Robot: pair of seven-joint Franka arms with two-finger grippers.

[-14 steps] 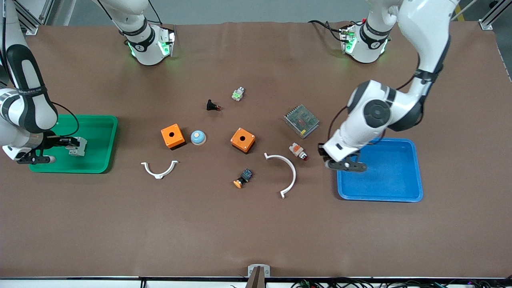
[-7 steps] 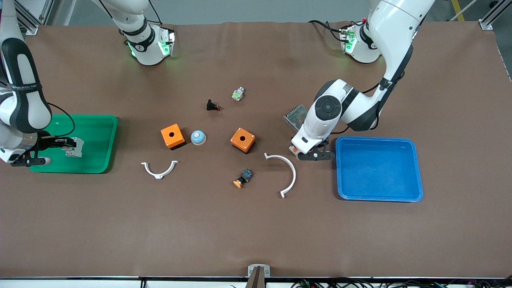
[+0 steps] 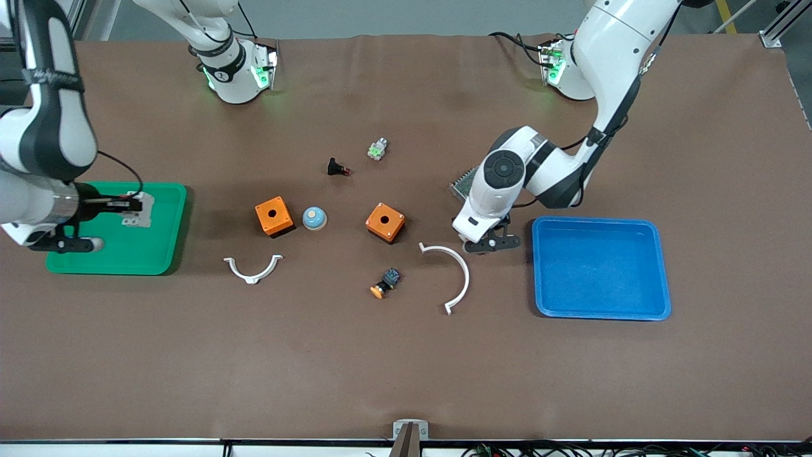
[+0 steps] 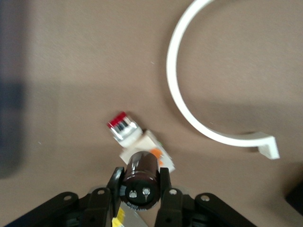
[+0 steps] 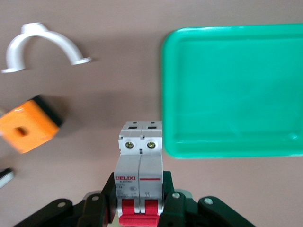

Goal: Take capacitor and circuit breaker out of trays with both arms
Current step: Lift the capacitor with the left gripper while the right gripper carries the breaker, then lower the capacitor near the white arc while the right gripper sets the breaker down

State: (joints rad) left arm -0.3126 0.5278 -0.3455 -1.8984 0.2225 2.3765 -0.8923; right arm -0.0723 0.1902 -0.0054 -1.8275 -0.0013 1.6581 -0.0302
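The capacitor (image 4: 140, 176), a dark stubby cylinder, sits between the fingers of my left gripper (image 4: 139, 183), which is shut on it. In the front view the left gripper (image 3: 488, 243) hangs over the white-orange part with a red tip (image 4: 132, 137), between the long white clamp (image 3: 453, 273) and the blue tray (image 3: 599, 266); the hand hides the capacitor there. My right gripper (image 5: 140, 195) is shut on the breaker (image 5: 140, 163), a light-grey block with red levers. It holds the breaker (image 3: 138, 209) over the green tray's (image 3: 127, 251) edge nearest the middle of the table.
Two orange boxes (image 3: 274, 216) (image 3: 385, 222), a blue-white dome (image 3: 314, 218), a black button part (image 3: 338, 168), a green-white part (image 3: 377, 150), a black-blue part with orange cap (image 3: 386, 283) and a short white clamp (image 3: 253, 268) lie mid-table. A mesh-covered box (image 3: 465, 184) is partly hidden by the left arm.
The left gripper has carried the capacitor off the blue tray's edge toward the table's middle, over the white-orange part. The right gripper has shifted the breaker toward the green tray's inner edge.
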